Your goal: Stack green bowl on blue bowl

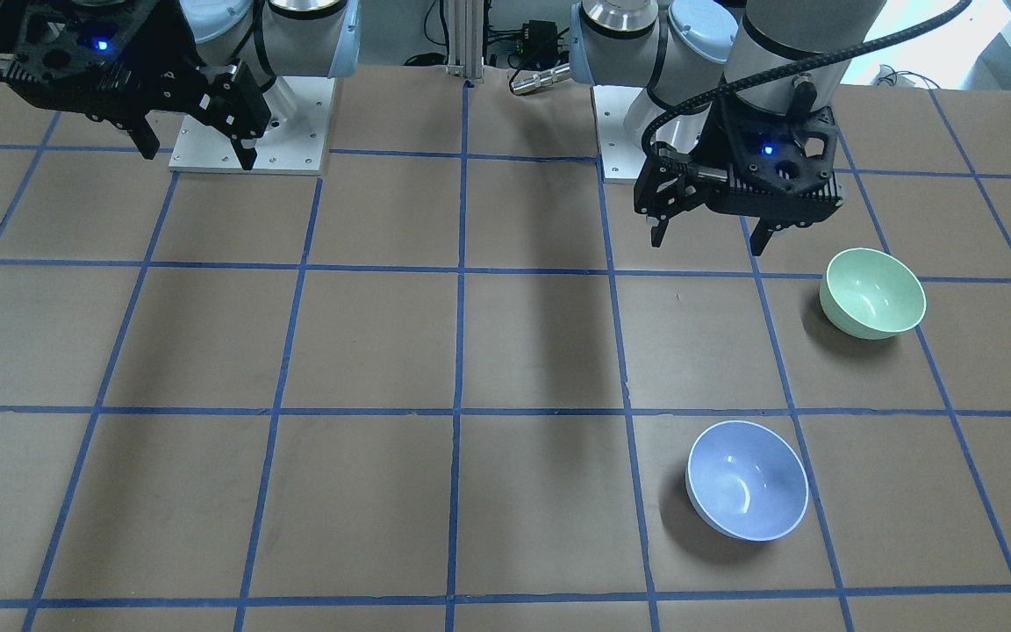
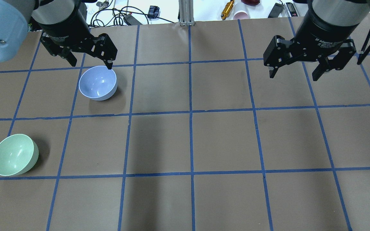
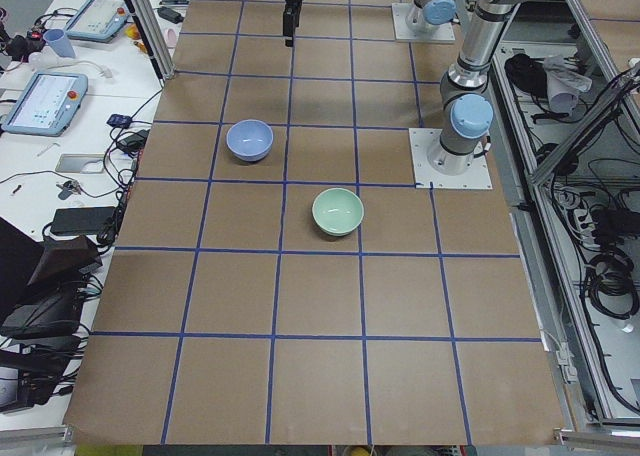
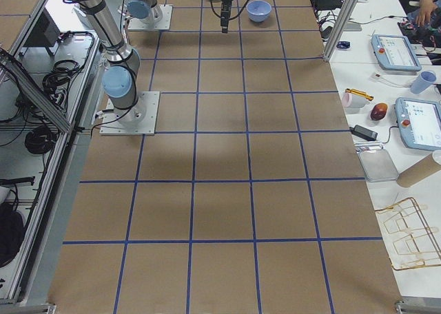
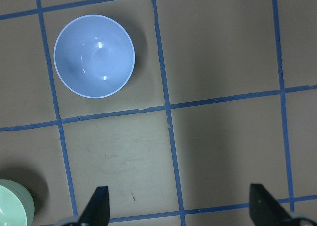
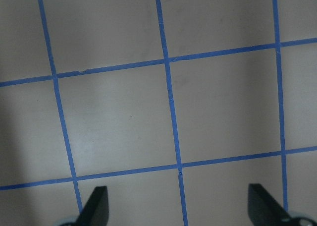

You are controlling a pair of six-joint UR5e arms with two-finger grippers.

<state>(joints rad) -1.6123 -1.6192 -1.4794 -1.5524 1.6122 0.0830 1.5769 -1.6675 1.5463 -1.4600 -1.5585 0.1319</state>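
The green bowl [image 2: 14,155] stands upright on the table at the left, and shows in the front view [image 1: 872,292] and at the lower left corner of the left wrist view [image 5: 15,203]. The blue bowl [image 2: 97,83] stands upright a grid square farther out, apart from it, and shows too in the front view [image 1: 747,491] and the left wrist view [image 5: 94,56]. My left gripper [image 2: 92,65] is open and empty, hovering high over the table to the right of the bowls [image 1: 707,246]. My right gripper [image 2: 293,77] is open and empty, high over bare table at the right [image 1: 199,158].
The brown table [image 2: 191,141] carries a grid of blue tape. The two arm bases [image 1: 251,132] stand on plates at the robot's edge. Cables, a cup and small tools [image 2: 233,9] lie beyond the far edge.
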